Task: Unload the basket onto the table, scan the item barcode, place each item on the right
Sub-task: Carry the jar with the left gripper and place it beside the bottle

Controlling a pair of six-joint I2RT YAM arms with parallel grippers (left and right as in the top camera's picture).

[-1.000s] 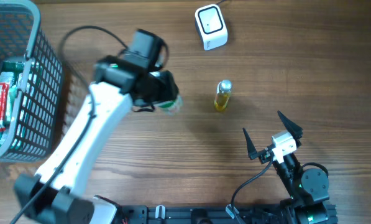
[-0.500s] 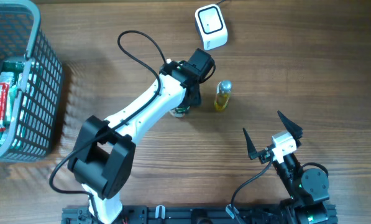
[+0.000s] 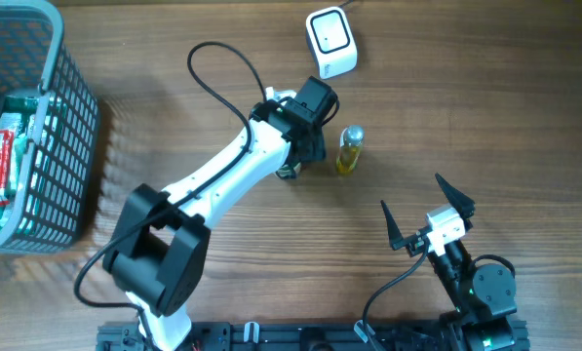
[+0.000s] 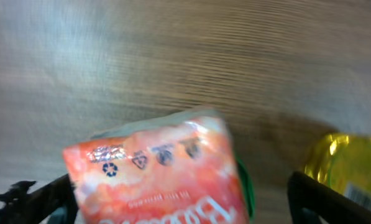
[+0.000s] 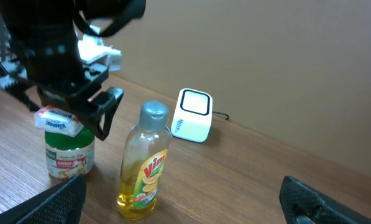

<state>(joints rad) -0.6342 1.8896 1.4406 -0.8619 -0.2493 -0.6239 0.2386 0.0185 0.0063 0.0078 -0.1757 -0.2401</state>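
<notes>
Left gripper (image 4: 173,202) astride a blurry, frame-cropped green-lidded jar with a red packet on top

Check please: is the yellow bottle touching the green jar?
Apart. The right wrist view shows a clear gap between the yellow bottle and the green jar.

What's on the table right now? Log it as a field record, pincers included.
jar: upright, green lid with an orange-red packet on it, beside the bottle
bottle: upright, yellow liquid, untouched
scanner: white, beyond the bottle
basket: far left, packets inside
left pincer: open, straddling the jar's top
right pincer: open, empty, away from the items
</notes>
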